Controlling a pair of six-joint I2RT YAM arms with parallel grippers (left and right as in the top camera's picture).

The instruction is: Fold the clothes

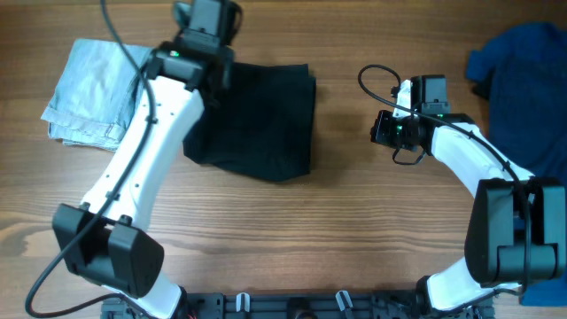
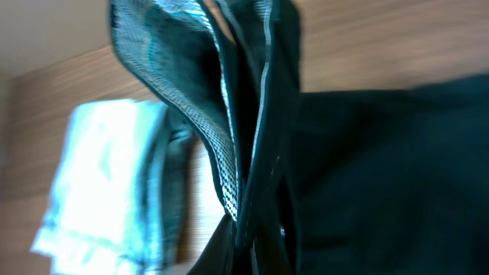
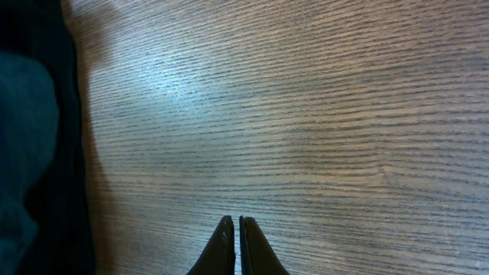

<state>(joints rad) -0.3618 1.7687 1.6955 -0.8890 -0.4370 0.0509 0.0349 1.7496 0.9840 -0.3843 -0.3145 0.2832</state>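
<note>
The black shorts (image 1: pixel 261 124) lie folded on the wooden table (image 1: pixel 354 221) at centre left. My left gripper (image 1: pixel 199 66) is at their upper left corner, shut on a bunched edge of the black shorts (image 2: pixel 252 153), with mesh lining showing in the left wrist view. A folded pale blue denim piece (image 1: pixel 93 93) lies at the far left and shows blurred in the left wrist view (image 2: pixel 107 183). A royal-blue garment (image 1: pixel 523 80) lies at the right edge. My right gripper (image 1: pixel 379 129) is shut and empty over bare wood (image 3: pixel 238 221), right of the shorts (image 3: pixel 30 137).
A black cable (image 1: pixel 120 35) runs over the denim piece along the left arm. The arm bases (image 1: pixel 292 306) stand at the front edge of the table.
</note>
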